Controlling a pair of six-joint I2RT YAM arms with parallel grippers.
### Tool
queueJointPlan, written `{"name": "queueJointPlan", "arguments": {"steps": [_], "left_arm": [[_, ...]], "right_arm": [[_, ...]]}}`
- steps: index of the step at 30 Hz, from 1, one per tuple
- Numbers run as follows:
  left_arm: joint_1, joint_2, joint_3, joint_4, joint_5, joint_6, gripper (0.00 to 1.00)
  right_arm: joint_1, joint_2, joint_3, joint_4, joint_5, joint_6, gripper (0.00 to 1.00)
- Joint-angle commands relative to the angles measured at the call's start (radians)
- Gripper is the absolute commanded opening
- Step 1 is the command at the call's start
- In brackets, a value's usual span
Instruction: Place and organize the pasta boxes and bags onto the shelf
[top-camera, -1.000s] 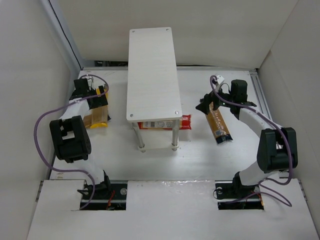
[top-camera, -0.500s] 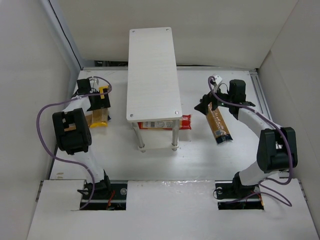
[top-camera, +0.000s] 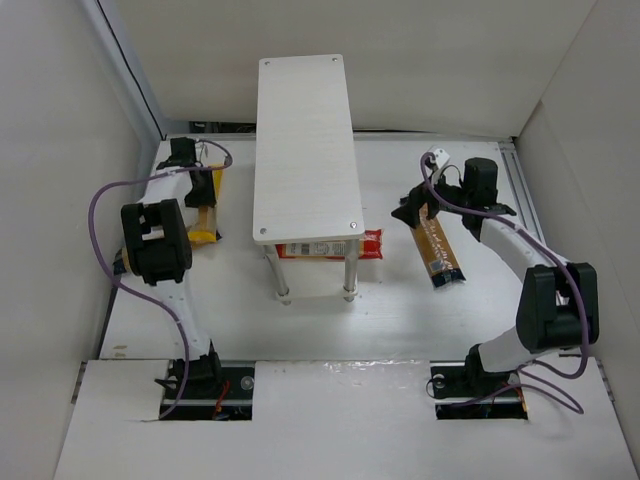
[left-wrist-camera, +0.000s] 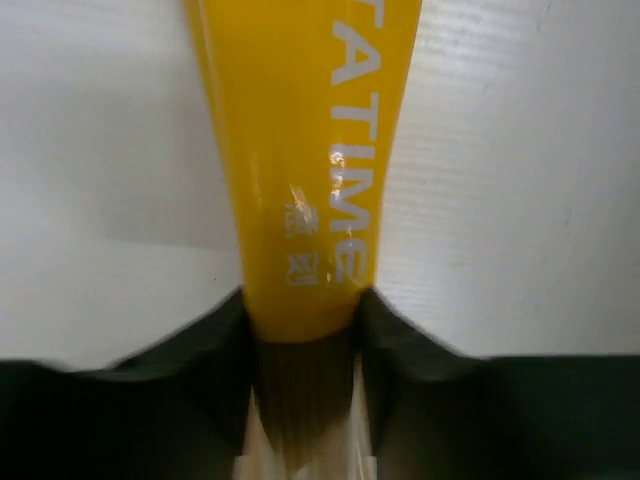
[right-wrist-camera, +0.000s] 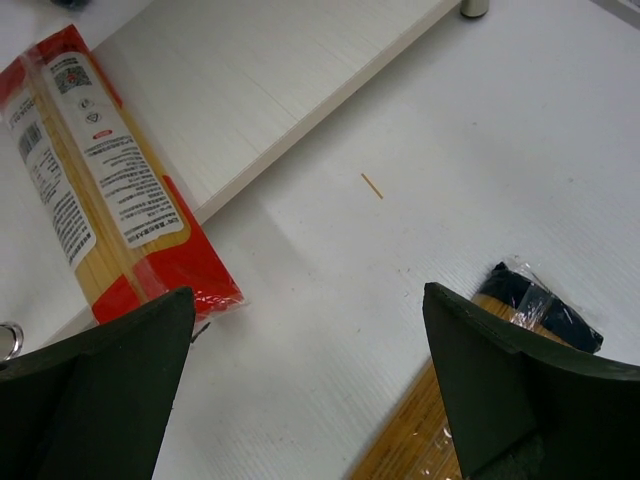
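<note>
Yellow pasta bag (left-wrist-camera: 300, 180) — slick, probably light, brittle inside; left end effector (left-wrist-camera: 305, 330) pinches it around the middle, right end effector (right-wrist-camera: 308, 300) spread wide, empty.

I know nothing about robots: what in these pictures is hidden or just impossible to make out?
Yellow pack, left wrist view: its printed name is cut by the top edge; its near part disappears inside the left gripper.
Red pack, top view: the top board of the shelf covers part of it.
Golden-brown pack, right wrist view: the right gripper and bottom edge hide most of it.
</note>
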Motion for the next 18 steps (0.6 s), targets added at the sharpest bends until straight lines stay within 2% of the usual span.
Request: {"name": "queueJointPlan", "arguments": {"steps": [1,2,3,5,8,10,13,15,18], "left_arm": [[-0.009,0.018,0.059,-0.114,-0.018,-0.011,0.20],[-0.009,0.018,0.060,-0.114,-0.018,-0.011,0.05],[-0.009,0.018,0.060,-0.114,-0.018,-0.011,0.00],[-0.009,-0.047,0.029,-0.082,-0.009,-0.002,0.00],[-0.009,-0.154,-0.012,0.007,0.100,0.025,0.00],[-0.009,-0.295,-0.046,0.059,0.197,0.060,0.00],[-0.036,-0.478,-0.103,0.165,0.273,0.085,0.00],[-0.066,-0.552,-0.140,0.236,0.273,0.130,0.00],[-0.119,-0.641,-0.181,0.258,0.273,0.189,0.00]], "right_arm": [[-0.019,-0.047,-0.009,0.065,-0.049,-0.014,1.00],[-0.019,-0.059,-0.019,0.078,-0.049,-0.005,1.00],[-0.019,-0.073,-0.019,0.078,-0.049,-0.005,1.00],[-0.028,-0.086,-0.029,0.087,-0.049,-0.005,1.00],[-0.028,-0.097,-0.043,0.119,-0.090,0.005,1.00],[-0.028,-0.106,-0.052,0.119,-0.100,0.014,1.00],[-0.028,-0.119,-0.077,0.144,-0.112,0.024,1.00],[-0.028,-0.119,-0.077,0.154,-0.112,0.024,1.00],[-0.028,-0.128,-0.077,0.154,-0.112,0.024,1.00]]}}
